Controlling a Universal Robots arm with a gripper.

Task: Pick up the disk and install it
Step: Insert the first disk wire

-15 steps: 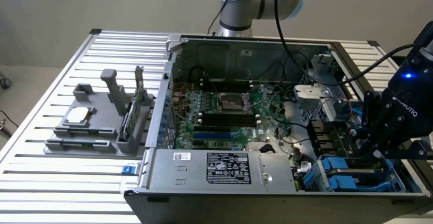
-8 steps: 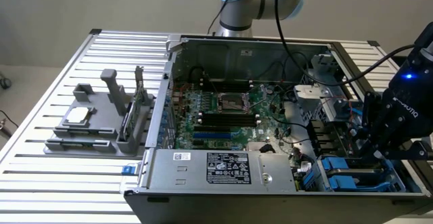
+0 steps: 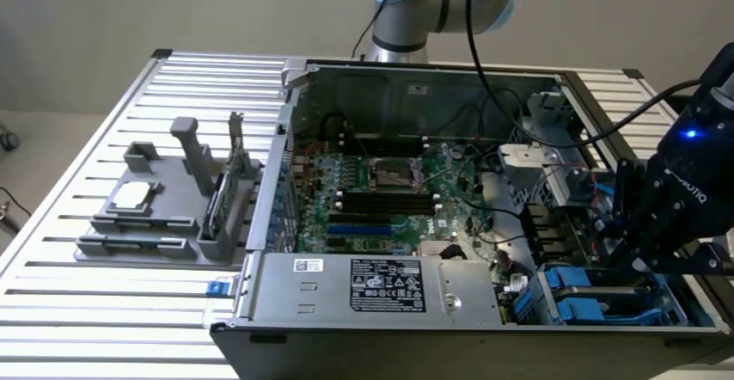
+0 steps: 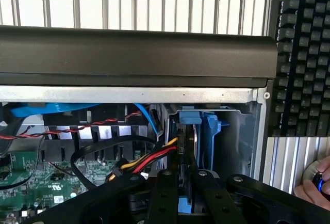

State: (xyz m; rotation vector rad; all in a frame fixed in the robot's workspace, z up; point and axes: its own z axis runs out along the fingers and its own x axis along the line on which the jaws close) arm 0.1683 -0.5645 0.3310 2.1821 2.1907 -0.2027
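In the wrist view the disk [image 4: 186,139] stands on edge inside the drive bay of the open computer case [image 4: 134,53]. Its blue carrier frame shows at its end [image 4: 188,116]. My gripper [image 4: 184,177] is shut on the disk, one black finger [image 4: 164,188] on each side of the thin edge. A bare blue bracket [image 4: 211,128] stands in the slot right beside it. In the exterior view my gripper [image 3: 648,255] hangs low over the bay at the case's near corner on the exterior view's right, just above blue carriers [image 3: 590,298].
Red, yellow and black cables [image 4: 149,159] run close to the bay. The motherboard [image 3: 379,199] and power supply [image 3: 384,285] fill the case. A grey fixture [image 3: 161,212] sits on the slatted table [image 3: 103,311]. A keyboard [image 4: 304,53] and a person's hand [image 4: 312,185] lie beyond the case wall.
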